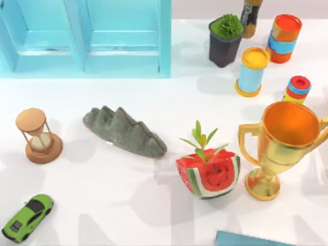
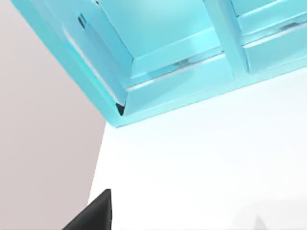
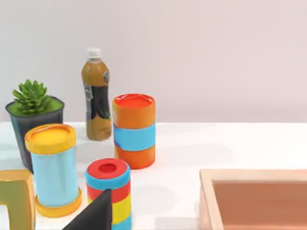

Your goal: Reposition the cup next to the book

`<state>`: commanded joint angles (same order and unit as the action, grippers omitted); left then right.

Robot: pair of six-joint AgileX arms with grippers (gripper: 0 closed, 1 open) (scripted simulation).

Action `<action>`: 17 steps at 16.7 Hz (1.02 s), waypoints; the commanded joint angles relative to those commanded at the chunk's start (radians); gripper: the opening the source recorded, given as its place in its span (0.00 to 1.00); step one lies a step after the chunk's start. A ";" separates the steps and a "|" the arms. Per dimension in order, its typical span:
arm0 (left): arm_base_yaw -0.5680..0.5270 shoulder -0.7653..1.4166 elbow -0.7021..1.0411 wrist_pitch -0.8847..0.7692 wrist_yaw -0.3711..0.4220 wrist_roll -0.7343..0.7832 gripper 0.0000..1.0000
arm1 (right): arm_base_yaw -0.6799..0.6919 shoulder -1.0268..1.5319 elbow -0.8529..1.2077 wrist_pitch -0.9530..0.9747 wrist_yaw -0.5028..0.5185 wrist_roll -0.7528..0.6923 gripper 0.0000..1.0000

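From above, L to R. Shelf unit (image 1: 84, 38) at 11 o'clock, top and left side cut by the frame. Hourglass (image 1: 37, 136) at 9 o'clock, upright. Toy car (image 1: 28, 217) at 7 o'clock, green, just inside the frame. Grey rock (image 1: 124, 131) lies a bit left of centre. Watermelon planter (image 1: 208, 174) just right of centre toward 5 o'clock, leaves up.

Book (image 1: 251, 239) at 5 o'clock: only a thin teal strip shows, rest cut off by the bottom edge. Cup (image 1: 281, 148) stands upright at 3–4 o'clock, right handle clipped by the frame; it sits near the planter, apart from the book, w/ bare table between foot and book.

Plant pot (image 1: 225, 38) at 1 o'clock. Behind it a bottle (image 1: 251, 18), mostly cut off at the top edge. Yellow-lid cylinder (image 1: 251, 72) just beside the pot. Orange-and-blue can (image 1: 283, 37) and a red-topped striped can (image 1: 297, 89) toward 2 o'clock.

Left wrist view: a shelf corner, white table (image 2: 206, 163), and a black wedge at the frame edge, prob. part of the left gripper; spread or pressed together, can't tell.

Right wrist view: similar black wedge, so right gripper state can't be told either. A wooden tray (image 3: 254, 199) is cut off by the frame.
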<state>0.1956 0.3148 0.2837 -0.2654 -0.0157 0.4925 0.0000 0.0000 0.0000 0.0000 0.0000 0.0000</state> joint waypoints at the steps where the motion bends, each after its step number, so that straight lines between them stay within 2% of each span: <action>1: 0.034 0.058 0.049 -0.048 -0.001 0.088 1.00 | 0.000 0.000 0.000 0.000 0.000 0.000 1.00; 13: 0.477 0.861 0.659 -0.681 0.007 1.364 1.00 | 0.000 0.000 0.000 0.000 0.000 0.000 1.00; 17: 0.589 1.078 0.807 -0.842 0.011 1.710 1.00 | 0.000 0.000 0.000 0.000 0.000 0.000 1.00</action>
<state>0.7844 1.3931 1.0909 -1.1077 -0.0045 2.2027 0.0000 0.0000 0.0000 0.0000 0.0000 0.0000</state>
